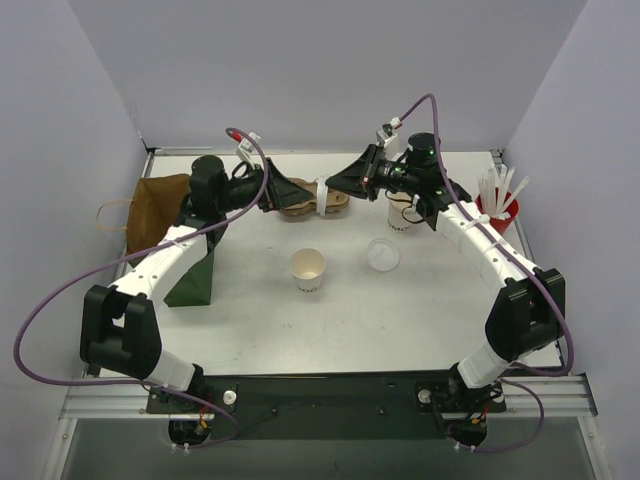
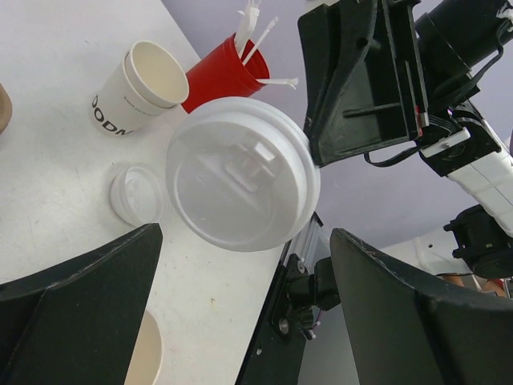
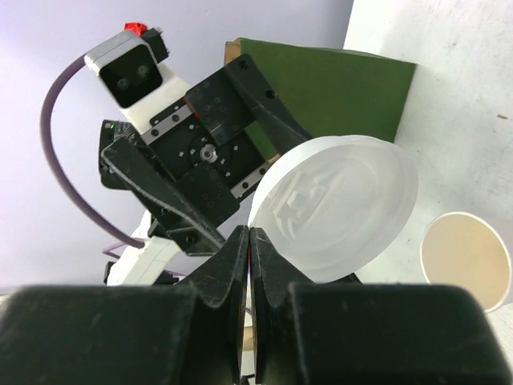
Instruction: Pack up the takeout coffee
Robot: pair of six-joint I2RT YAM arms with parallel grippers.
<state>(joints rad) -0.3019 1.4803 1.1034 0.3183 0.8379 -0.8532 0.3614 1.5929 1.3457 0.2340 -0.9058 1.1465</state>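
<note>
The right claw (image 3: 250, 239) is pinched shut on the rim of a whitish lid (image 3: 337, 204), holding it on edge in the air just ahead of its fingertips. The left claw (image 1: 292, 192) faces it from the opposite side with its jaws spread wide; I cannot tell whether they touch the lid. Both paper cups stand lidless: the 1st cup (image 1: 308, 268) is below both claws, toward the arm bases, and the 2nd cup (image 1: 400, 212) is under the right claw's wrist. A spare lid (image 1: 383, 254) lies flat between them. The lid looks light, thin, springy and slick, so it may twist in a rim pinch. A hold across its rim should be steadier. The cups would likely crush near the mouth.
</note>
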